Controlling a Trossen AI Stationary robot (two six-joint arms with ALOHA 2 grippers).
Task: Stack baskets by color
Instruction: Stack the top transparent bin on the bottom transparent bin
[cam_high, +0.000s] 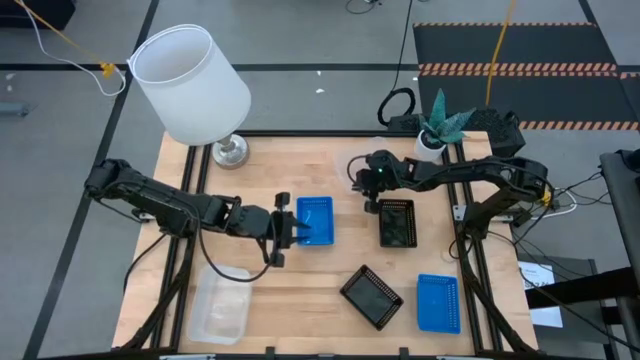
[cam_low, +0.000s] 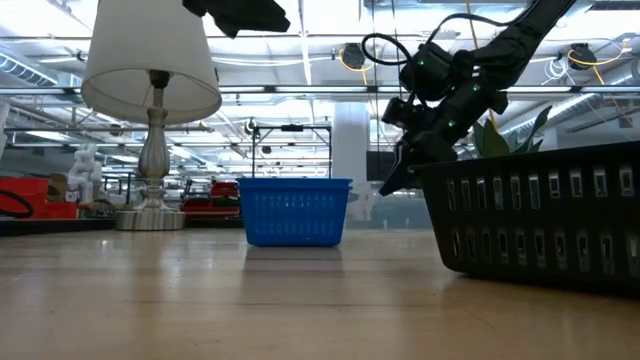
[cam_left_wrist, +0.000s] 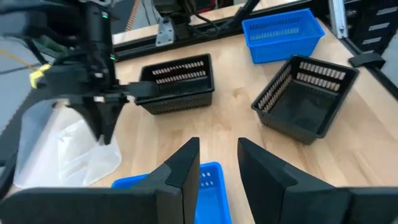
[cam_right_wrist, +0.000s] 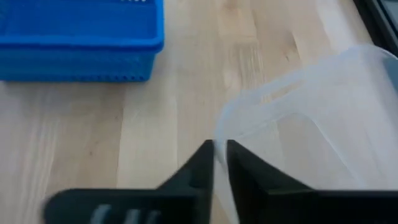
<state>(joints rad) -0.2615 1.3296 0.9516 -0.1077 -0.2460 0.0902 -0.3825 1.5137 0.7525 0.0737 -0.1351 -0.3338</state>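
Note:
My right gripper (cam_right_wrist: 220, 155) is shut on a clear basket (cam_right_wrist: 311, 124), which also shows as a pale shape (cam_left_wrist: 68, 155) in the left wrist view, far of the table's middle. A blue basket (cam_high: 315, 220) sits flat on the table at the middle. My left gripper (cam_left_wrist: 219, 168) hangs open above that blue basket's left end. One black basket (cam_high: 397, 222) stands right of the middle, another black basket (cam_high: 371, 297) lies turned near the front, and a second blue basket (cam_high: 438, 302) is at the near right. More clear plastic (cam_high: 220, 305) lies near left. My right gripper pinches the clear basket's thin side wall at its rim (cam_right_wrist: 219, 134), near a corner, one finger inside the basket and one outside. The fingers slant down from the table's far right. Whether the basket is clear of the table I cannot tell.
A white lamp (cam_high: 190, 80) stands at the far left corner and a small potted plant (cam_high: 440, 130) at the far right. Bare wood (cam_high: 300, 300) lies between the clear plastic and the turned black basket.

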